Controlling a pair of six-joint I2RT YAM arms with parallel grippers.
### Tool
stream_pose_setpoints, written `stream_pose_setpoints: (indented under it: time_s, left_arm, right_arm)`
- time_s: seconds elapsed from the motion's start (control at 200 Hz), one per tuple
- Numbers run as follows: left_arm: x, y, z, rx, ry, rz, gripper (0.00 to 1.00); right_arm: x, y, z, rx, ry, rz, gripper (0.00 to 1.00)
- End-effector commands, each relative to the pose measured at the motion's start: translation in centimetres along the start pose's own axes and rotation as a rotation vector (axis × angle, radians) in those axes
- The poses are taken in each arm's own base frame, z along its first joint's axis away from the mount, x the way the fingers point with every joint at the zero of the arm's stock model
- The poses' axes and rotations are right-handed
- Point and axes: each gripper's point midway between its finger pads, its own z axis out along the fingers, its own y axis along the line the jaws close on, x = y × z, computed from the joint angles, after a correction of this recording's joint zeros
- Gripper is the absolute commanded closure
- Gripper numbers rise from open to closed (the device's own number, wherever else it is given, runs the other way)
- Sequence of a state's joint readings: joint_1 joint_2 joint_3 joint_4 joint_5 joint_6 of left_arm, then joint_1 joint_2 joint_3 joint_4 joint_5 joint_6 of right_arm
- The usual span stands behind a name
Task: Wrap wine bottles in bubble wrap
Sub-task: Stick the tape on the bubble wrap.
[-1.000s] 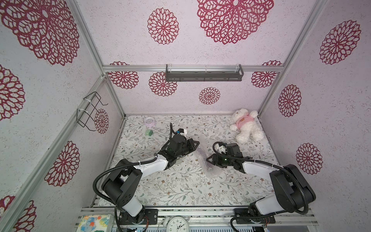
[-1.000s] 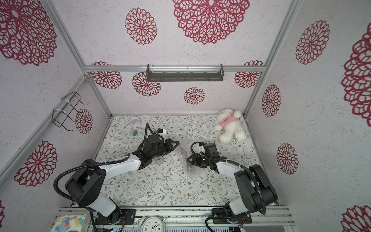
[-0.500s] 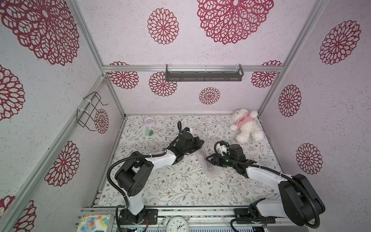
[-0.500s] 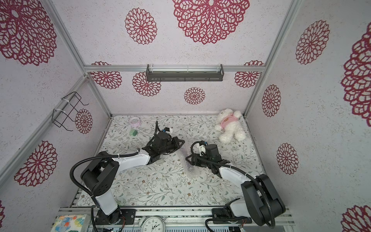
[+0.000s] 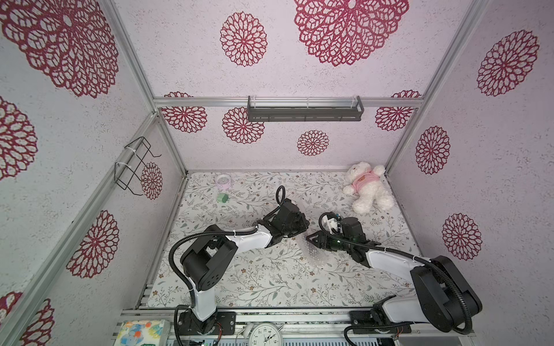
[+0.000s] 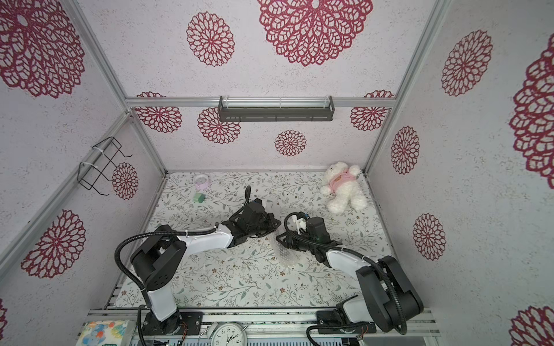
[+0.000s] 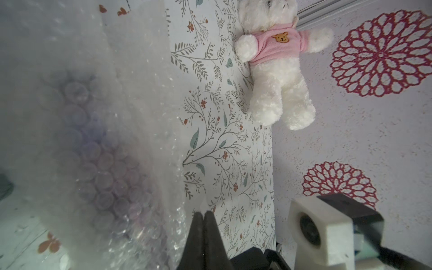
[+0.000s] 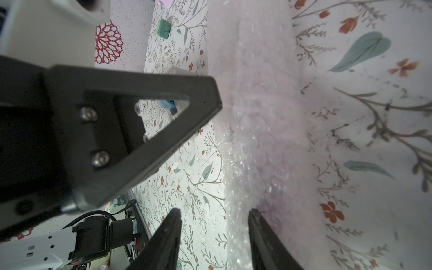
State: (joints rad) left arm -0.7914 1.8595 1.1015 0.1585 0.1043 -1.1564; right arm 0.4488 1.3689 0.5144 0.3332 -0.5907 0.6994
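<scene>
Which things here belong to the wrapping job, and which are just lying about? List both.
Job:
- bubble wrap
- bottle, a purple shape inside the wrap

Lying about:
- teddy
- green block
- pink cup
- clock

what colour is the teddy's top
Pink top with a bear badge, best in the left wrist view.

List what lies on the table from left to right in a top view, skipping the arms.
green block → bubble wrap → teddy bear. The pinkish cup stands straight behind the block, so it has no clear place in the order.
</scene>
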Motion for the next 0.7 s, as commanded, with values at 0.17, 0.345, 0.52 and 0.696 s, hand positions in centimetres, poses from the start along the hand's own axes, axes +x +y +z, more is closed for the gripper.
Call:
stream_pose_setpoints:
  time_s: [0.17,0.345,0.52,0.696]
  left_arm:
    - [1.4,2.6,-0.4,-0.078,-0.037,-0.036,1.0]
    - [1.3,3.2,-1.1,-0.081,-0.062,-0.056,1.0]
    - [1.2,3.2,-1.7,-0.064,-0.083,-0.068,1.0]
    - [0.7,2.4,-2.3,-0.027,-0.109,-0.076,1.0]
  right_arm:
    - [0.1,0.2,0.4,-0.034,-0.001,-0.015,0.65]
    - [0.5,-0.4,0.8,-0.026,0.008,-0.005,0.75]
    - [0.9,-1.2,1.2,-0.009,0.022,0.01,0.8]
    - [1.2,-2.3,1.4,0.033,0.031,0.023,0.83]
